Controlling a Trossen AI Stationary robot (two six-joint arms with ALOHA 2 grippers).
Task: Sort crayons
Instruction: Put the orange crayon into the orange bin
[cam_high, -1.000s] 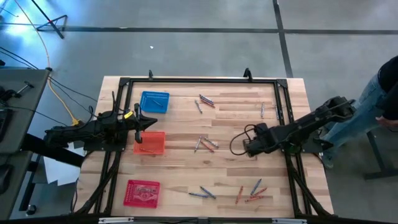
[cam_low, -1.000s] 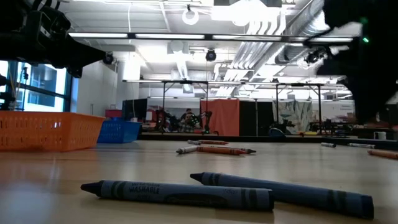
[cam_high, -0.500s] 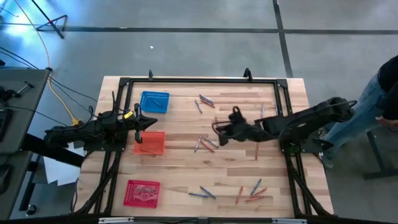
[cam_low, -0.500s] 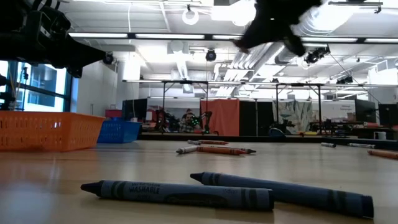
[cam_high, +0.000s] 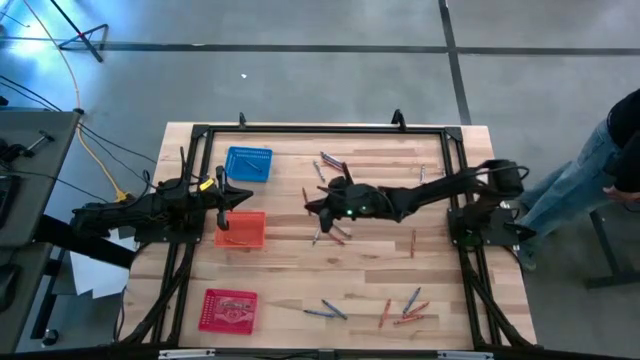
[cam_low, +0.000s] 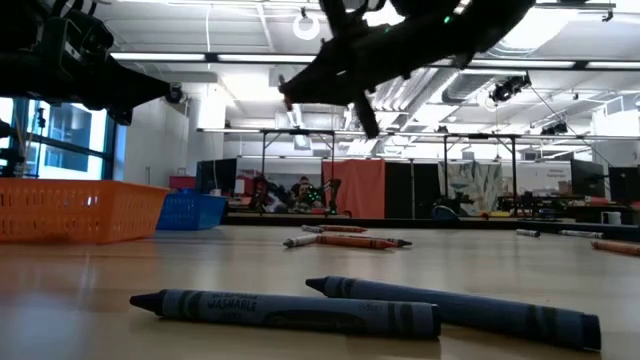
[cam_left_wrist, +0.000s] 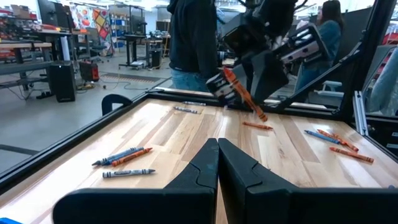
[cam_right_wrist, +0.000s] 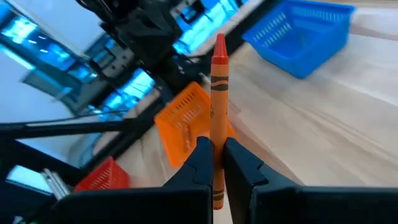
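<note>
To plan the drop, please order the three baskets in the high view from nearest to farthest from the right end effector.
From the right end effector, holding an orange crayon:
1. Orange basket, at table middle-left.
2. Blue basket, on the far-left side.
3. Red basket, at the near-left corner.

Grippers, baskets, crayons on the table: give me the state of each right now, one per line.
Right gripper: shut on an orange crayon, raised over mid-table.
Left gripper: shut, holding nothing, above the orange basket.
Orange basket: upright, a crayon inside.
Blue basket: upright, a crayon inside.
Red basket: upright, contents unclear.
Loose crayons: lying flat in scattered groups on the table.
</note>
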